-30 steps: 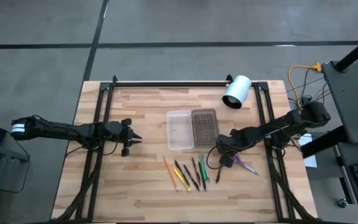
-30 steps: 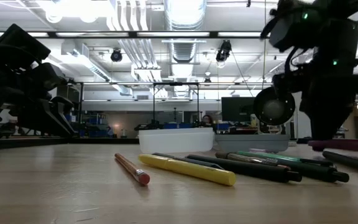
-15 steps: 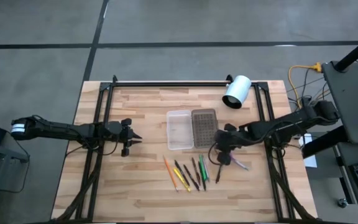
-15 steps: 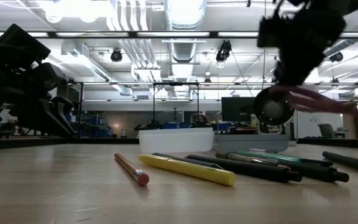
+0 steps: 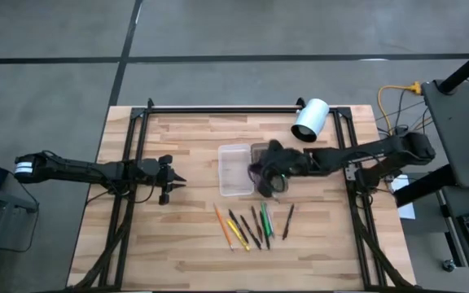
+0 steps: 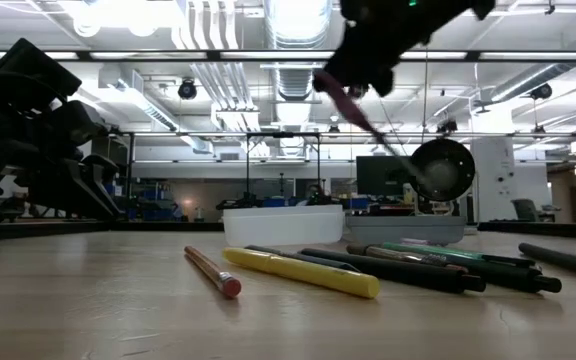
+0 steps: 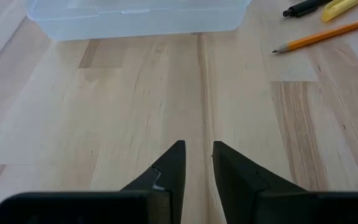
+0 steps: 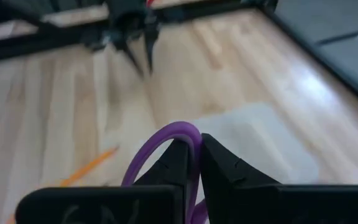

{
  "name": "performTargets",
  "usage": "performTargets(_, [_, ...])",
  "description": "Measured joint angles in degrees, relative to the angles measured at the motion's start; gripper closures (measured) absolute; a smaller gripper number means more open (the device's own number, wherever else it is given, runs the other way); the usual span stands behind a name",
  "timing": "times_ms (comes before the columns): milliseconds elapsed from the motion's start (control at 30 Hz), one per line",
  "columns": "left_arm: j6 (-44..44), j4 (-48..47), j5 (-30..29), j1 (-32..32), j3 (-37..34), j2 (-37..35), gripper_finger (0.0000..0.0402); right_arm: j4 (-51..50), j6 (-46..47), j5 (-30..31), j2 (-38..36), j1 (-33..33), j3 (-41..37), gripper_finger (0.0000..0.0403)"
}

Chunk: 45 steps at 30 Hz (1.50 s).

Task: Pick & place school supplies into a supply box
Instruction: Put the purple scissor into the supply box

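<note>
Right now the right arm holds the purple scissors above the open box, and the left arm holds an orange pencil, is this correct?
Not quite. The left gripper holds nothing: in the left wrist view its fingers are empty above bare table, and the orange pencil lies apart. The right gripper does hold the purple scissors above the box.

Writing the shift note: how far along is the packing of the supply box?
Done: nothing shows inside the supply box yet. In hand: the right gripper, jaws shut on the purple scissors, hangs over the box. Left: the pencils and pens on the table; the left gripper waits off to the side.
</note>
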Motion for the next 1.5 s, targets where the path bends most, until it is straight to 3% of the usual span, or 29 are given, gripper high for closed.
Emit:
performTargets(300, [0.0, 0.0, 0.01, 0.01, 0.02, 0.0, 0.0335, 15.1, -2.89, -12.53, 10.84, -8.03, 4.21, 0.039])
performTargets(733, [0.0, 0.15, 0.0, 0.02, 0.0, 0.0, 0.0335, 15.31, -3.14, -24.04, 19.32, -13.16, 13.94, 0.039])
performTargets(1100, [0.0, 0.03, 0.0, 0.01, 0.0, 0.0, 0.0335, 17.69, -12.08, -24.18, 17.13, -13.16, 13.51, 0.039])
performTargets(1500, [0.0, 0.13, 0.01, 0.02, 0.0, 0.0, 0.0335, 23.22, -10.25, -24.57, 19.1, -13.14, 12.37, 0.039])
